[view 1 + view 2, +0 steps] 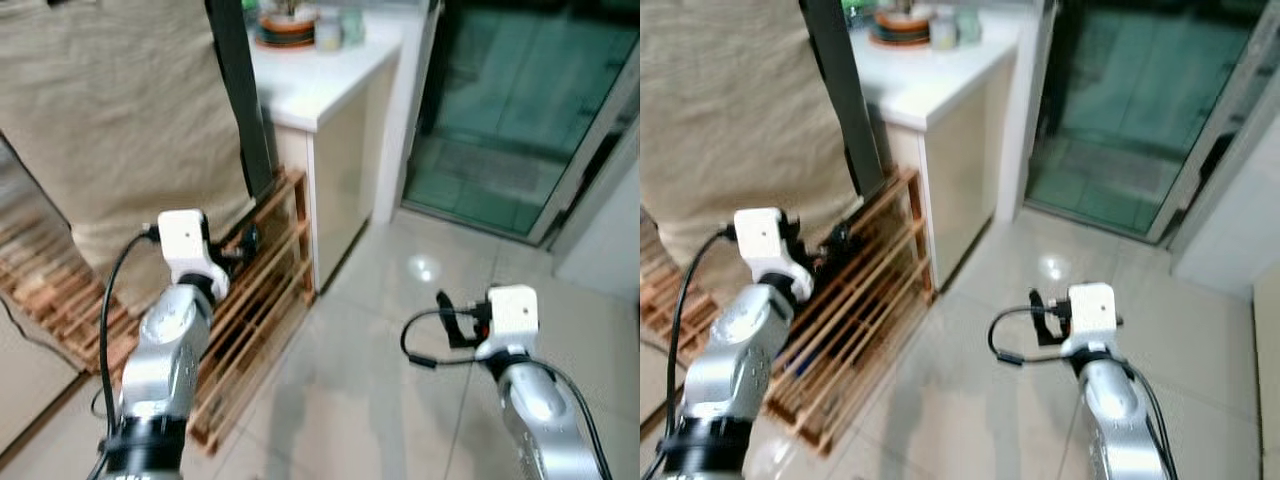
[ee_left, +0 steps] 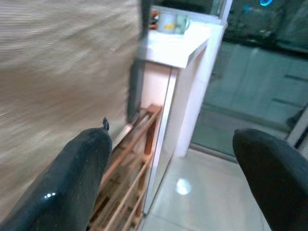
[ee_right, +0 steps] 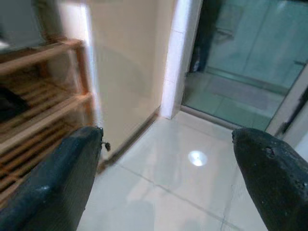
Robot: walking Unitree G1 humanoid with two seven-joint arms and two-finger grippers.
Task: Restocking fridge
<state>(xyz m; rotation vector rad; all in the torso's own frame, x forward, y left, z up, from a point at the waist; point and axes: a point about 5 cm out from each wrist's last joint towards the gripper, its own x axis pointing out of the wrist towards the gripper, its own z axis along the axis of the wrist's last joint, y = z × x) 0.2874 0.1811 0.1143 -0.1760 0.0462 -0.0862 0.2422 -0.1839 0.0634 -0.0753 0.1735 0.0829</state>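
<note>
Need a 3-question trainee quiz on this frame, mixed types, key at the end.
1. True or false: the left hand holds an item.
2. What stands against the white counter on the robot's left? A) wooden rack B) bin C) chair
3. Fill in: both hands are ____ (open/shut), right hand over the tiled floor.

Key: 1 false, its fingers are apart with nothing between. 2 A, the wooden rack. 3 open.

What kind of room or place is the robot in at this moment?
Probably a home's hallway or entry next to a kitchen: a slatted wooden rack stands on the tiled floor, a white counter holds dishes, and a glass door lies ahead. Both grippers are open and empty.
</note>
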